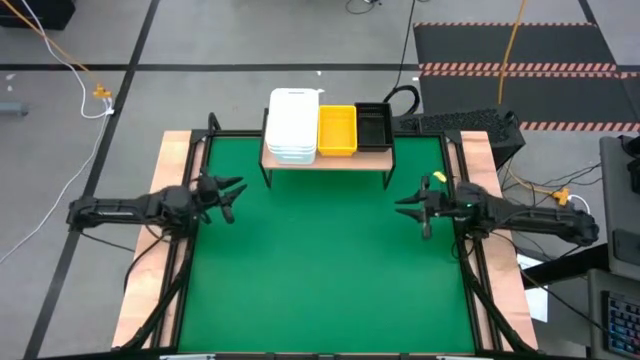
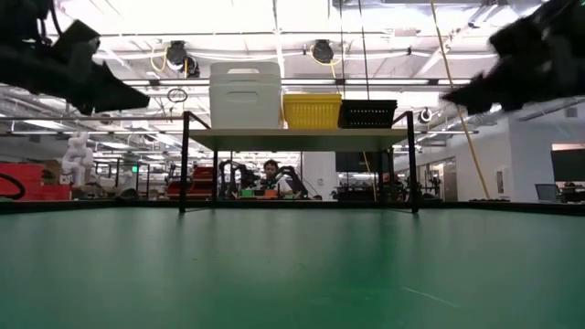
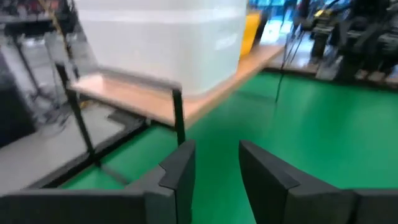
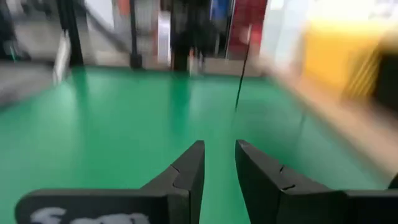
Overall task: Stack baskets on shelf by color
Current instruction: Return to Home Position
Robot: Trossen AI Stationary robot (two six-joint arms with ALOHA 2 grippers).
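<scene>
The wooden shelf (image 1: 327, 160) stands on thin black legs at the far middle of the green mat. On its board sit a stack of white baskets (image 1: 293, 125), then a yellow basket (image 1: 337, 130), then a black basket (image 1: 373, 127); the low view shows the same row: white (image 2: 244, 95), yellow (image 2: 312, 111), black (image 2: 368, 113). My left gripper (image 1: 230, 198) hovers open over the mat's left side, holding nothing (image 3: 214, 168). My right gripper (image 1: 412, 210) hovers open over the right side, also holding nothing (image 4: 219, 163).
Wooden rails border the mat on the left (image 1: 165, 200) and right (image 1: 480, 190). A black keyboard-like object (image 1: 455, 122) and cables lie beyond the far right corner. A person (image 2: 271, 178) sits far behind the table. The green mat (image 1: 330, 270) spreads between the arms.
</scene>
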